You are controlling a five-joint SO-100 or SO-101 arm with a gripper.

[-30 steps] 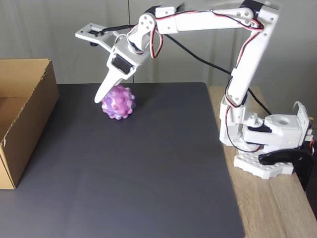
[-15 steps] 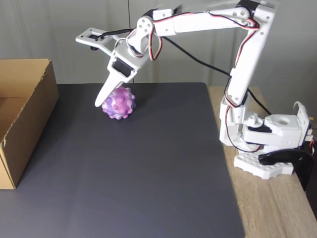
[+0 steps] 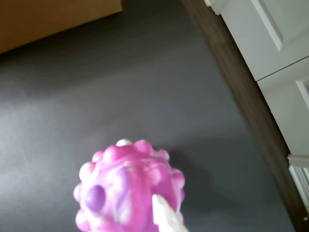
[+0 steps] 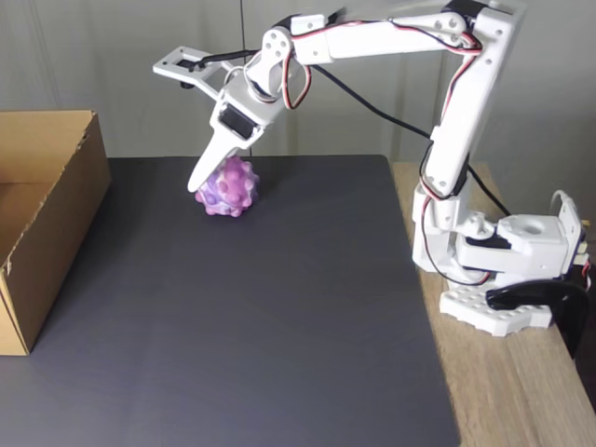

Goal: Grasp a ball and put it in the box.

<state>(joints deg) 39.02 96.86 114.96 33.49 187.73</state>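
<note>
A white robot arm stands on a wooden table at the right of the fixed view and reaches left over a dark grey mat. Its claw points down at a ball near the far edge of the mat. One long white finger lies against the ball's left side as that view shows it; the other finger cannot be made out, so whether the claw is released or clenched on the ball cannot be told.

The ball is round and covered in rounded bumps, marbled in bright pink, purple and white, with a soft rubbery look. In the wrist view the ball sits low in the picture, slightly blurred, with a white fingertip in front of its lower right part.

A brown cardboard box with no top stands at the left edge of the fixed view, well apart from the ball. A corner of the box shows at the top left of the wrist view.
</note>
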